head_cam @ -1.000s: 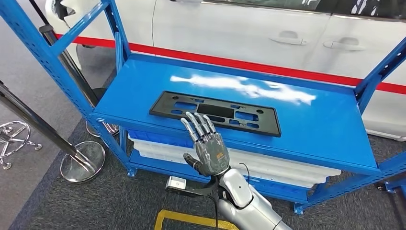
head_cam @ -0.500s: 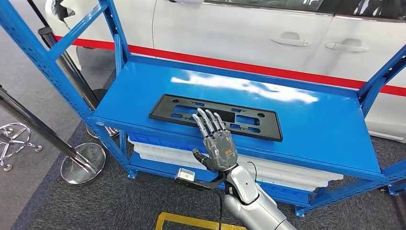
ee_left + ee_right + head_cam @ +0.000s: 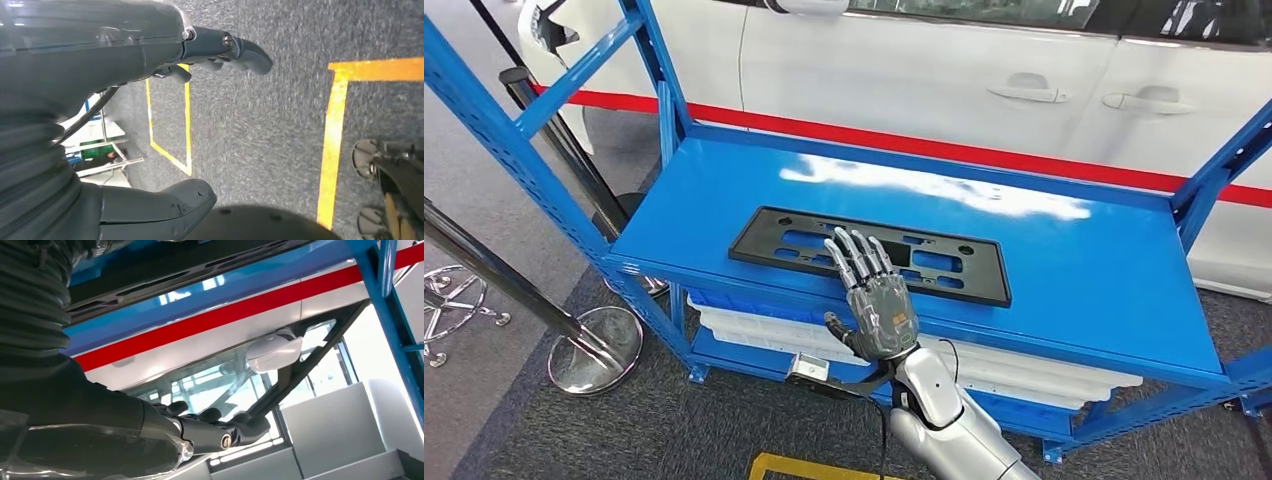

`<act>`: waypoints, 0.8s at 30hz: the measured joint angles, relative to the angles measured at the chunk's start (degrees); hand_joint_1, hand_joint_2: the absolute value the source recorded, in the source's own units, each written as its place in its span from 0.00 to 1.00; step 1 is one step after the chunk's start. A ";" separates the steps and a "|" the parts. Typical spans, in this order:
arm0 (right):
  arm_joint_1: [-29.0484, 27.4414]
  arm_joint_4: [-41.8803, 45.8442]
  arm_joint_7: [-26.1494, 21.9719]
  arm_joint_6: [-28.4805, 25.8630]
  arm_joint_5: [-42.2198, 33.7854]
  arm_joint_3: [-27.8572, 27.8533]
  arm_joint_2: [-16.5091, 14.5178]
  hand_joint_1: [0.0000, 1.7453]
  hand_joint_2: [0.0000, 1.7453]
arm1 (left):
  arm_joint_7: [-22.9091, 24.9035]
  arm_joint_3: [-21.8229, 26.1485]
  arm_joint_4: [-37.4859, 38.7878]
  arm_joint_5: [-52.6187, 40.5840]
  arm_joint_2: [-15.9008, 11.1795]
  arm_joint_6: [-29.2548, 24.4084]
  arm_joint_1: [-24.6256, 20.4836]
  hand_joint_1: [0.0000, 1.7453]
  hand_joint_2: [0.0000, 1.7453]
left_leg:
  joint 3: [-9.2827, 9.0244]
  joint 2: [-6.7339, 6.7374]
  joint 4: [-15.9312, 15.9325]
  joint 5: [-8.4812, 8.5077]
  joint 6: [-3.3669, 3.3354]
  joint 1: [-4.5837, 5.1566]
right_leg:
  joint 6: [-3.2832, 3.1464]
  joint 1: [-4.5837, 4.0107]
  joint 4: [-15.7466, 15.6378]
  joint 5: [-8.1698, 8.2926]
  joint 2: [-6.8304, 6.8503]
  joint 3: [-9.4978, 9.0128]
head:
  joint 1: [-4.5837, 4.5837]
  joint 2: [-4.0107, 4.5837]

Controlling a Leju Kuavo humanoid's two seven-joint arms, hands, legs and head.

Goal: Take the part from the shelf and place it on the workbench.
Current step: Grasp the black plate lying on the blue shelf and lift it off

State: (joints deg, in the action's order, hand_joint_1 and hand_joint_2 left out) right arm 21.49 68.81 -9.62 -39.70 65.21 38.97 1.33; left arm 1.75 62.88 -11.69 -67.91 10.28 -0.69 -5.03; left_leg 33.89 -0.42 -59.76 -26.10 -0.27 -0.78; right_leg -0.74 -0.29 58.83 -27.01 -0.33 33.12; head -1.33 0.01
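The part, a flat black rectangular frame with cut-outs, lies on the blue top shelf near its front edge. My right hand is raised in front of that edge, palm away from me, fingers spread and empty. Its fingertips overlap the part's near edge in the head view; I cannot tell whether they touch it. In the right wrist view the part shows as a dark strip on the shelf, beyond my fingers. My left hand hangs over grey carpet, fingers apart and holding nothing.
A white car and a red barrier belt stand close behind the shelf. Blue uprights frame both shelf ends. White trays sit on the lower level. Chrome stanchions stand on the left. Yellow floor tape lies below.
My right hand has moved forward and slightly right, its fingertips now over the part's near edge. The camera has shifted a little. The part has not moved.
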 joint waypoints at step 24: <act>-0.16 -0.16 0.36 0.12 0.36 -0.34 0.16 0.00 1.00 | 0.00 -0.02 0.00 -0.26 0.05 -0.09 0.12 0.00 1.00 | 5.99 0.14 -13.34 -5.47 1.64 -0.67 | -1.43 0.17 -0.89 0.38 0.20 -0.35 | 0.01 0.01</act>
State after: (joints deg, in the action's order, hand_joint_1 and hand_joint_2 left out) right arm 21.33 68.65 -9.27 -39.58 65.57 38.62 1.49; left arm 1.75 62.86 -11.69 -68.17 10.34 -0.78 -4.91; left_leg 39.88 -0.27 -73.09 -31.58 1.37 -1.45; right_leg -2.17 -0.12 57.94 -26.62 -0.13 32.78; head -1.32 0.02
